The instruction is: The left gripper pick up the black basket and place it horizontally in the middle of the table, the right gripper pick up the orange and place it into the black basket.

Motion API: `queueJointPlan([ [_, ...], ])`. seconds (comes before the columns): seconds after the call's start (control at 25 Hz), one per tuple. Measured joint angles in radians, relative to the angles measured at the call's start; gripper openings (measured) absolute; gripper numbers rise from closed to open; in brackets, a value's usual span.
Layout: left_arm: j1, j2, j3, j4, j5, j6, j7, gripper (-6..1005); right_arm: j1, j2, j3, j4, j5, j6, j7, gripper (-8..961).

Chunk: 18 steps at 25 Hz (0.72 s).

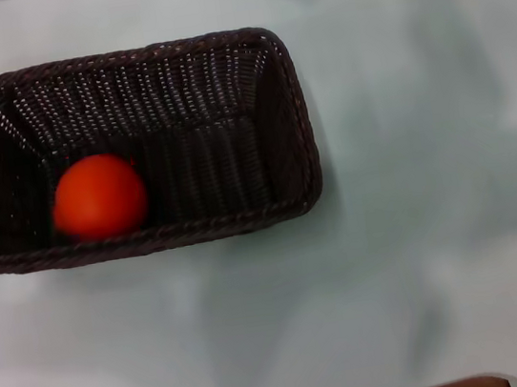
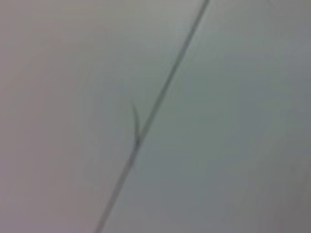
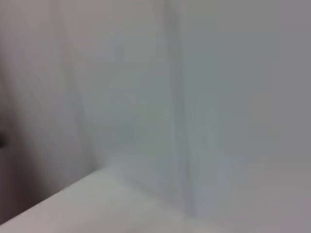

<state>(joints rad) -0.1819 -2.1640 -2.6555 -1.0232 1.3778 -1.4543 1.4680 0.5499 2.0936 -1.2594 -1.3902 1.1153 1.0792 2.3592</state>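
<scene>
A: Where's the orange (image 1: 98,197)?
B: Inside the basket (image 1: 289,102), on its floor at the left end, close against the near wall.
A: And the basket?
B: Flat on the table (image 1: 437,226), long side across, left of the table's middle.
A: The jaws?
B: Neither gripper shows in any view, so I can't tell. Both wrist views give only pale blurred surfaces.

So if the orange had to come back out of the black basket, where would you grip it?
From straight above, fingers closing across the widest part of the orange. It sits low in the black basket, near the robot's-left end and close to the near wall, so the sloping sides likely block any sideways approach. Neither gripper is in view.
</scene>
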Motion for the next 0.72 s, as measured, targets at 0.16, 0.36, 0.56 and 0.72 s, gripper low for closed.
queueJointPlan([
  [0.16,-0.001,0.0,-0.081,0.093,-0.025,0.005,0.144,904,-0.158,0.003,0.041,0.018,0.167,-0.17,-0.2,640],
  [0.36,0.0,0.0,-0.167,0.202,-0.037,0.005,0.316,904,-0.271,0.003,0.059,0.159,0.45,-0.311,-0.541,872],
  [0.56,0.014,0.001,-0.218,0.312,-0.049,0.007,0.487,904,-0.287,0.005,0.104,0.386,0.74,-0.26,-0.883,900],
  [0.72,0.034,0.001,-0.22,0.406,-0.088,0.008,0.603,904,-0.278,0.005,0.153,0.6,0.996,-0.094,-1.185,922],
])
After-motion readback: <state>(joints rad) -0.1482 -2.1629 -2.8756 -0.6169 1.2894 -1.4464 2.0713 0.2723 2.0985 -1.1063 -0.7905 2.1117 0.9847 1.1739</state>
